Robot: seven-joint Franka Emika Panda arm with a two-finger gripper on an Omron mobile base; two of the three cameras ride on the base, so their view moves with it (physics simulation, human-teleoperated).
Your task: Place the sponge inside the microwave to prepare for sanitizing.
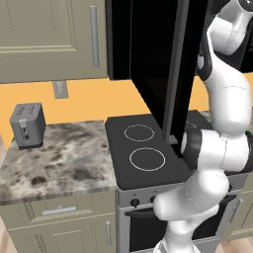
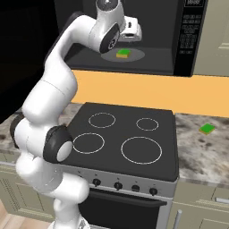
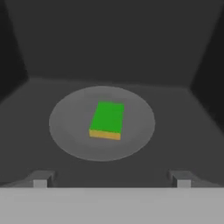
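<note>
Resting flat on the grey round turntable (image 3: 65, 135), the green-topped yellow rectangular sponge (image 3: 107, 120) lies inside the glossy black microwave (image 2: 188, 40). The two-finger gripper (image 3: 111, 180) hangs before it, jaws spread wide, empty, apart from it.

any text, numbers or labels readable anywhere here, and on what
No text can be read in these views.
microwave control panel: a small display and rows of button markings, too small and blurred to read.
stove knobs: no legible markings.
toaster: no legible label.
sponge on the turntable: plain green and yellow, no print.
</note>
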